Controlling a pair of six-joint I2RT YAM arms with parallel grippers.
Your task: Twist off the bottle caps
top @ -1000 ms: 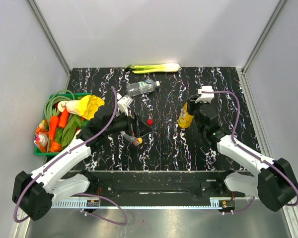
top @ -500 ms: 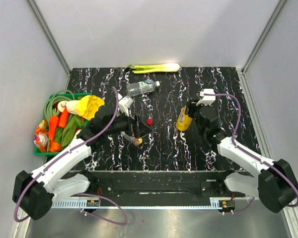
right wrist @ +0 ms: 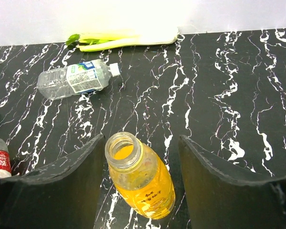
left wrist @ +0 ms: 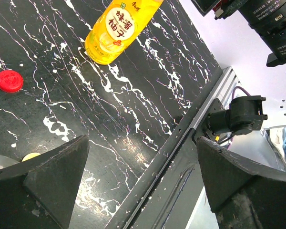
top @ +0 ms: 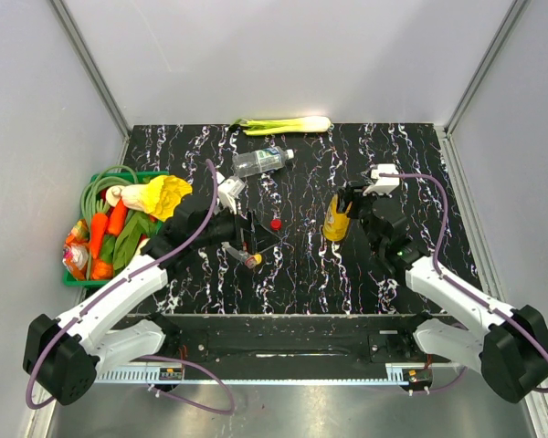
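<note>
The yellow-orange juice bottle [top: 337, 220] stands uncapped and leaning a little on the black marbled table; it also shows in the left wrist view [left wrist: 119, 27]. My right gripper [right wrist: 142, 137] is open, and the juice bottle [right wrist: 142, 181] sits between its fingers, its neck close to the left one. My left gripper [top: 248, 235] is open and empty [left wrist: 142, 140]. The red cap [top: 275, 223] lies loose on the table, and the yellow cap [left wrist: 31, 156] lies by my left finger. The red-labelled bottle [top: 237, 253] lies under my left gripper. The blue-green-labelled bottle [right wrist: 78, 78] lies on its side with its white cap [right wrist: 114, 69] on.
A leek [top: 283, 124] lies along the back edge of the table. A green basket [top: 76, 279] holding carrots, greens and long green beans sits at the left. The table's metal front rail [left wrist: 190, 129] runs near my left gripper.
My right gripper has shifted slightly nearer. The juice bottle has moved a little left and stands a little more upright. My left arm has not moved.
</note>
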